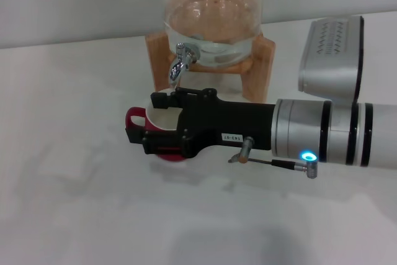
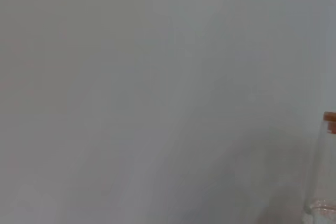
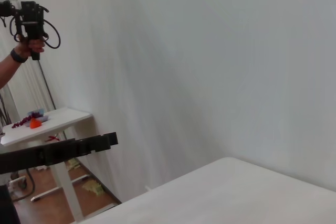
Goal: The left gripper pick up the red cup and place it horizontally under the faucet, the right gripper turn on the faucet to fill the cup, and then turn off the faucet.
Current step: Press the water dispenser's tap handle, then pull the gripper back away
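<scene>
The red cup (image 1: 138, 120) stands on the desk (image 1: 74, 203) just below the faucet (image 1: 180, 61) (spout above its mouth). The right hand (image 1: 158, 125) reaches over it; its grip is open. Better to lift toward the faucet's lever without nudging the cup

You find one marking only: a small white label (image 1: 231, 136) on the black gripper (image 1: 162, 123), centre of the head view, its characters too small to read.

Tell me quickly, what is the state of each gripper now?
Left gripper: not in view.
Right gripper: black, blocky, reaching over the rounded dark-red ceramic cup below the shiny chrome faucet; open.
</scene>
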`<state>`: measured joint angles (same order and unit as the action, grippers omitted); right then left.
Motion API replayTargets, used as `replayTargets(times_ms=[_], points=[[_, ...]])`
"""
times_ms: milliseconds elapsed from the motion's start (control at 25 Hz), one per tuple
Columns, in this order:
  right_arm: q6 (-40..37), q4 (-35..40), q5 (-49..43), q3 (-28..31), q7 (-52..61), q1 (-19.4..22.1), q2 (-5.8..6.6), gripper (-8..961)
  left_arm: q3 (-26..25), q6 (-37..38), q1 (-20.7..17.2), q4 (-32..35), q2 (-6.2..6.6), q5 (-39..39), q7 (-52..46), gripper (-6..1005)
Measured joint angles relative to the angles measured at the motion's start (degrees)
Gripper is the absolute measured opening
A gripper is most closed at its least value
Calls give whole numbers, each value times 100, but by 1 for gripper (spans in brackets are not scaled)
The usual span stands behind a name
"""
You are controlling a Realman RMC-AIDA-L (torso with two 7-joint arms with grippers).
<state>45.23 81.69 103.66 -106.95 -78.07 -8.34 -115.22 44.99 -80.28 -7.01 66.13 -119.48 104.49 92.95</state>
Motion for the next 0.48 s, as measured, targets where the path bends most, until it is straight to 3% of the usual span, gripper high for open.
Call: replayTargets(times_ms=[480], points=[[-97,-38,27,-118,2,-156,0,779,1,-5,33,-22,14,-133,21,835]])
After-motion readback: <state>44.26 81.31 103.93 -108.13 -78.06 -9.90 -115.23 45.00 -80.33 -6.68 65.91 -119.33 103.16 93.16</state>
